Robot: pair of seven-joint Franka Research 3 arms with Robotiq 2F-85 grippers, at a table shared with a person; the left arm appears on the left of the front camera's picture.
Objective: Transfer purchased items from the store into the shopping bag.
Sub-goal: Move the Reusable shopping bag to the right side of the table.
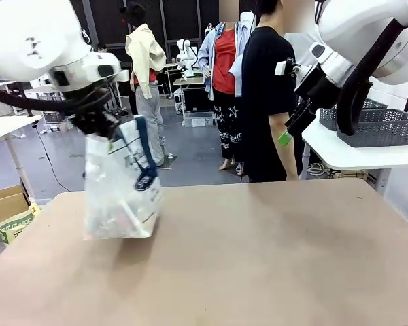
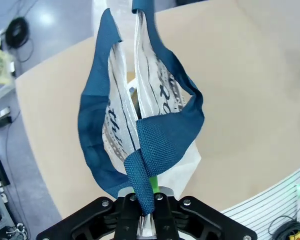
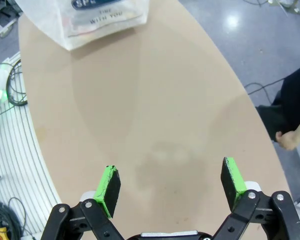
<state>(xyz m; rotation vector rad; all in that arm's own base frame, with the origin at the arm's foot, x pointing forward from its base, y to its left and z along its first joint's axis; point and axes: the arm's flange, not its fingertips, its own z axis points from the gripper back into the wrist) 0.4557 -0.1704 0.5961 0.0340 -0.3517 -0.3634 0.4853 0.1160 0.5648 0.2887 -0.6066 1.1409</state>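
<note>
Lab/shop floor w/ clothed mannequins behind; a person (image 1: pixel 268 95) in black stands at the far edge of the tan worktop (image 1: pixel 272 258), whose bare part carries no loose items.

Key relation: shopping bag (image 1: pixel 119 190) sits at the worktop's left side, directly under the left gripper (image 2: pixel 145 200). Its fingers are clamped tight on the navy strap handle (image 2: pixel 150 150), so the bag hangs upright from the grip, long axis vertical, bottom touching or just on the worktop — can't tell which. Right gripper (image 3: pixel 170 187) is well apart from it, up high over the right side, green pads spread wide, nothing between them; in its wrist view the bag lies far ahead across the worktop. So left arm is the near one, by far.

Contents: thru the translucent plastic, faint shapes low in the bag, incl. a pale stick-like one — prob. purchased items, too blurred to name. Dark grey baskets (image 1: pixel 377 125) sit on a side table at right; contents not visible.
</note>
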